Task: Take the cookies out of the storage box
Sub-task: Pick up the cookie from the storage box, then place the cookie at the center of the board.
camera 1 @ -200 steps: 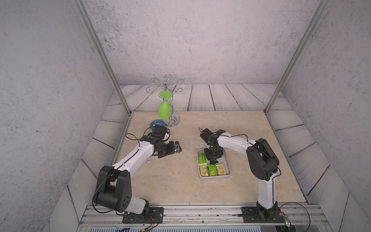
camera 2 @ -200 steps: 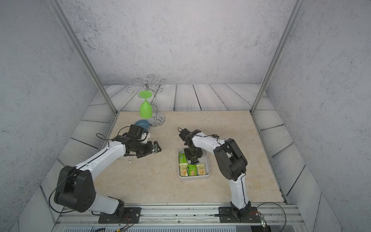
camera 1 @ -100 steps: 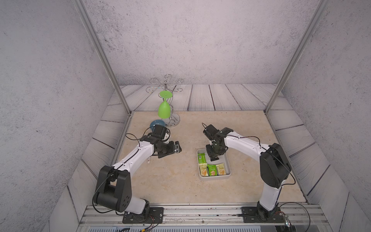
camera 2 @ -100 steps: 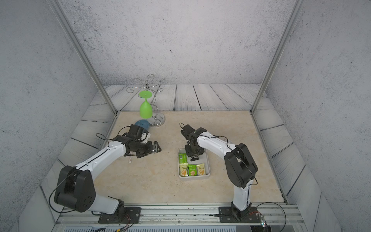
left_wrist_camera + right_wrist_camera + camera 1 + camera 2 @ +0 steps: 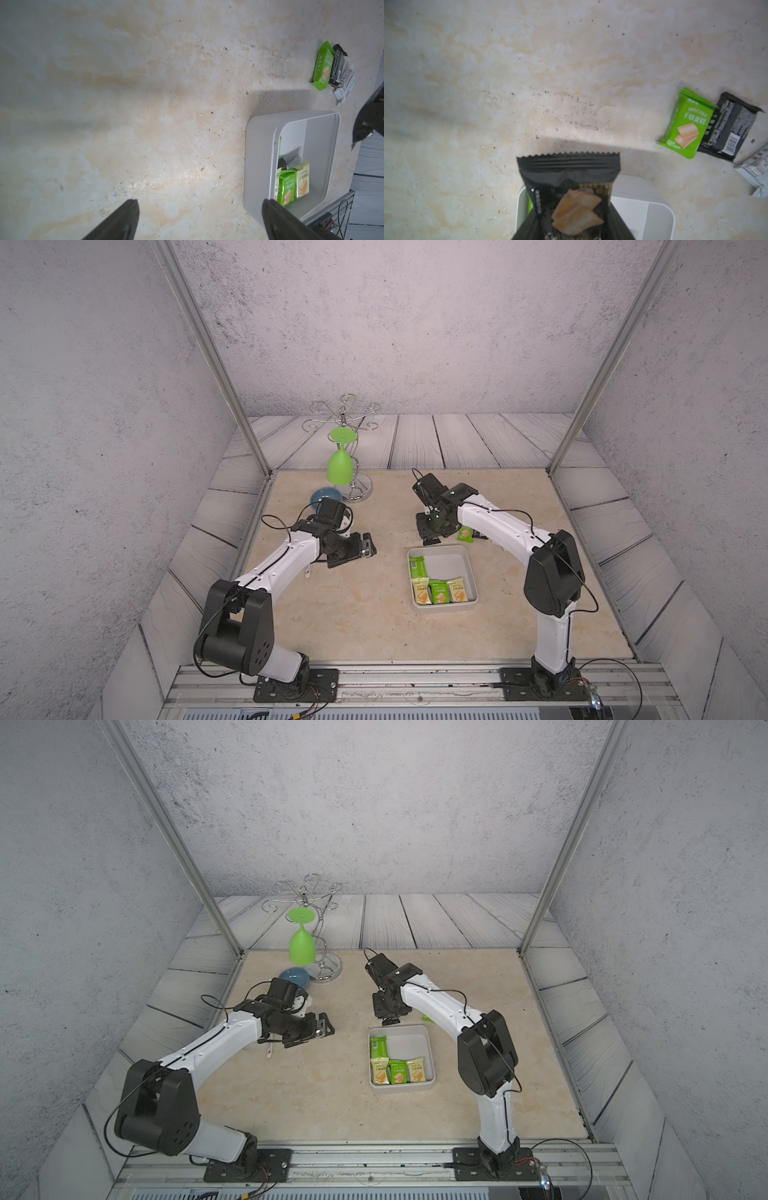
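We held a black packet [image 5: 569, 187] pinched in the right gripper [image 5: 432, 536], left gripper [image 5: 199, 203] spread; it needed dropping by the pile [image 5: 687, 124].

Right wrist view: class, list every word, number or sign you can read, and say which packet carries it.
"DRYCAKE": green packet on the table.
"干焙蛋糕": same green packet, just below.
Black packet with barcode: small print unreadable.
Black packet picturing crackers: print blurred.
White packet at the edge: unreadable.
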Robot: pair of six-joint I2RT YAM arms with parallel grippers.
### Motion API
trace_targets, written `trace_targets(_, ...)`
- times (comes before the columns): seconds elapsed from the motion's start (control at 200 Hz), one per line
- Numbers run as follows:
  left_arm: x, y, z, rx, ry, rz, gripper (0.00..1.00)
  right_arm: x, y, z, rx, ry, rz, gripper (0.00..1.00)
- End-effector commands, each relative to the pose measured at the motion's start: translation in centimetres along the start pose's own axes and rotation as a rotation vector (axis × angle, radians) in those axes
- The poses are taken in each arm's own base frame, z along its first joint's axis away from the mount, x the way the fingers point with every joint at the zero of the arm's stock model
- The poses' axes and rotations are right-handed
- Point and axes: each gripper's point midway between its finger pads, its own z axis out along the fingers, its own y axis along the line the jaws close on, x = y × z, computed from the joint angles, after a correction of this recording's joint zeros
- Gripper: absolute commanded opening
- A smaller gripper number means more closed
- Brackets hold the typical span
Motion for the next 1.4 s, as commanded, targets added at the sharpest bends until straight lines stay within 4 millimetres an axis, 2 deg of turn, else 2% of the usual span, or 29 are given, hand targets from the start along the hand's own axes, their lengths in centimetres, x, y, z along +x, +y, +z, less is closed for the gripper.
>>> trace_targets(0.0,0.1,-0.3,-0.2,0.000,0.015,0.022,0.99,-0.5,-1.9,1.3,0.077,0.030,0.029,0.38)
trace_targets(0.14,-0.1,-0.4,-0.6,-0.005,0.013,0.032,0.98,-1.7,-3.4,2.9,0.132,0.047,0.044,0.38)
trace_targets(0.345,-0.2,-0.2,-0.6,-0.018,0.016,0.039,0.98,-2.2,-6.1,5.0,0.195,0.095,0.084,0.38)
trace_targets(0.585,-0.3,-0.4,-0.9,-0.019,0.017,0.043,0.99,-2.4,-8.8,7.2,0.192,0.144,0.178,0.39)
trace_targets(0.956,-0.2,-0.2,-0.6,-0.025,0.027,0.038,0.98,-2.4,-8.8,10.0,0.177,0.182,0.199,0.39)
trace_targets(1.231,-0.2,-0.1,-0.6,-0.031,0.028,0.039,0.98,-1.4,-9.0,11.6,0.184,0.222,0.203,0.39)
trace_targets(1.316,-0.2,-0.1,-0.7,-0.032,0.025,0.039,0.98,-1.3,-9.0,11.7,0.182,0.226,0.205,0.41)
trace_targets(1.396,-0.1,0.0,-0.7,-0.034,0.026,0.041,0.98,-1.5,-9.0,11.4,0.183,0.218,0.203,0.48)
